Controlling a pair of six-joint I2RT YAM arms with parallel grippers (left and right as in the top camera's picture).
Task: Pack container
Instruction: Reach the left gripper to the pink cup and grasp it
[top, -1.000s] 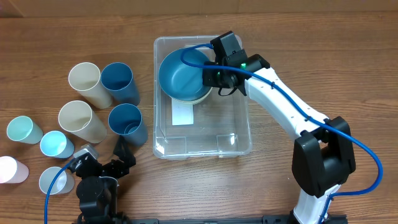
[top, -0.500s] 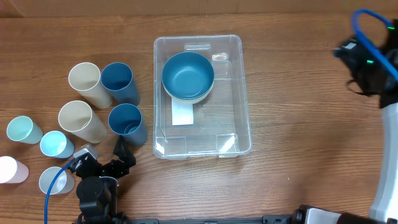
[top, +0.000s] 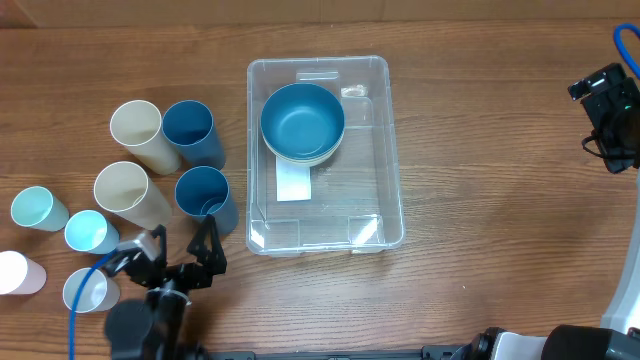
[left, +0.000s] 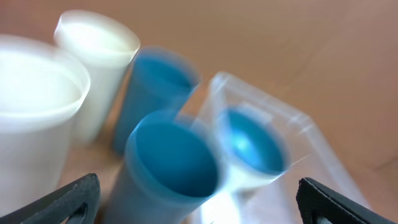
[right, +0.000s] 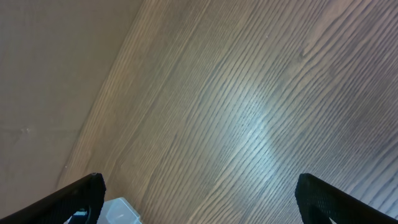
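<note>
The container (top: 385, 215) is a clear bin at the table's middle. Inside it, near the far end, a blue bowl (top: 302, 118) sits nested in a cream one. My right gripper (top: 606, 112) hangs open at the far right edge, well away from the bin. The right wrist view shows its jaws (right: 199, 199) spread over bare wood, with one container corner (right: 121, 211) at the lower left. My left gripper (top: 180, 256) is open at the front left, just in front of a dark blue cup (top: 205, 192). In the blurred left wrist view that cup (left: 168, 171) stands ahead between the spread jaws.
Left of the bin stand two cream cups (top: 135, 125) (top: 125, 190) and another dark blue cup (top: 188, 130). Three light blue cups (top: 38, 208) (top: 88, 230) (top: 85, 290) and a pale pink one (top: 12, 272) stand near the left edge.
My right gripper opened, left the blue bowl in the container and swung away to the far right. My left gripper edged forward toward the dark blue cup.
</note>
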